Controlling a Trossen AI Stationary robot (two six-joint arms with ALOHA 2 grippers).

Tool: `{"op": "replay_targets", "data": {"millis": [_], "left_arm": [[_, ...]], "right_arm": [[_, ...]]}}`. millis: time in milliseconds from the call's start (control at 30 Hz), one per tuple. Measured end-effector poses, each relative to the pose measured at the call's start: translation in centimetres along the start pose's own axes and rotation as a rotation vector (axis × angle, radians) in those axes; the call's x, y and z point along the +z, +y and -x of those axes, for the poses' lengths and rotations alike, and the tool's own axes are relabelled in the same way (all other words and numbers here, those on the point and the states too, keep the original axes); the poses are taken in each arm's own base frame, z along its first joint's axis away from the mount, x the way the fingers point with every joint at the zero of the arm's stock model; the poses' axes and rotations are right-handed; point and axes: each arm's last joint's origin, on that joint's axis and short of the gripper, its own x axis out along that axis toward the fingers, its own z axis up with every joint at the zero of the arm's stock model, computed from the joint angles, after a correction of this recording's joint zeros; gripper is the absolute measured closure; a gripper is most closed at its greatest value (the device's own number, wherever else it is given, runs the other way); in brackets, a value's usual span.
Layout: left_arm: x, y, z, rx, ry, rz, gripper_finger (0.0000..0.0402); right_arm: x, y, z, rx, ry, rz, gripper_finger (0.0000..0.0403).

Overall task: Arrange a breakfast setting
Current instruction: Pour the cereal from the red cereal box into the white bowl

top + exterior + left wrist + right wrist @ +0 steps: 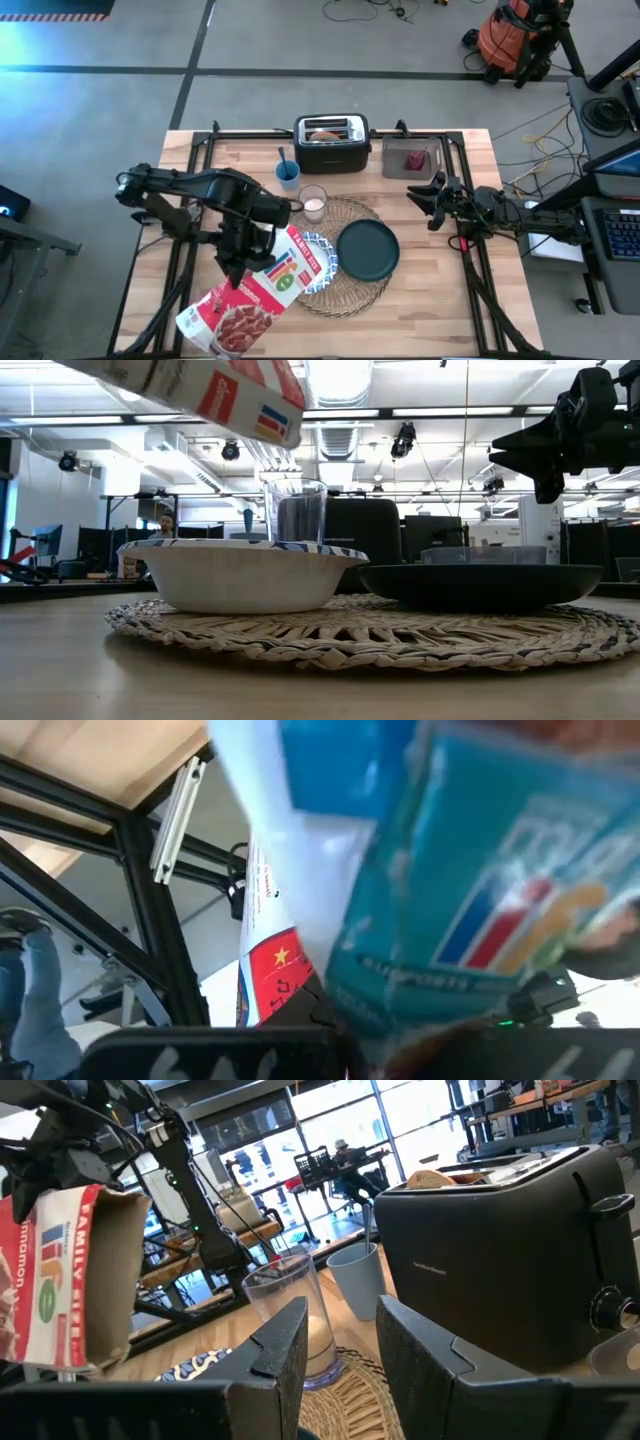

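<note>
Left claw (237, 262) grips cereal box (250, 295), tilted over bowl (318, 252).

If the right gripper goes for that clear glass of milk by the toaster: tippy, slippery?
The clear glass of milk looks tall and narrow, so probably tippy under a high push. Smooth clear walls suggest a slippery grip. Milk fills only the lower part, so likely bottom-heavy, which helps. It stands at the round woven straw placemat's edge, perhaps uneven footing.

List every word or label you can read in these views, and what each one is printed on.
"life": big logo on the cereal box, held tilted over the bowl by the left claw.
"FAMILY SIZE": red strip along the box edge, right wrist view.
Small print on the toaster: too small to read.
</note>
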Motion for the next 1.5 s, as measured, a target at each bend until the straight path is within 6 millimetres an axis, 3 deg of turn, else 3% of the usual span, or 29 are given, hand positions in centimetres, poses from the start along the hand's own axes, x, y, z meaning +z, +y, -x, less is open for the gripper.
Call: {"op": "replay_targets", "data": {"millis": [733,1500], "left_arm": [[5.2,2.8,0.8,-0.092,0.138,0.208,0.0401],[6.2,2.8,1.0,-0.109,0.167,0.323,0.0401]], "right_arm": [[0.0,0.0,0.0,0.000,0.000,0.000,0.0291],[0.0,0.0,0.0,-0.001,0.000,0.000,0.0291]]}}
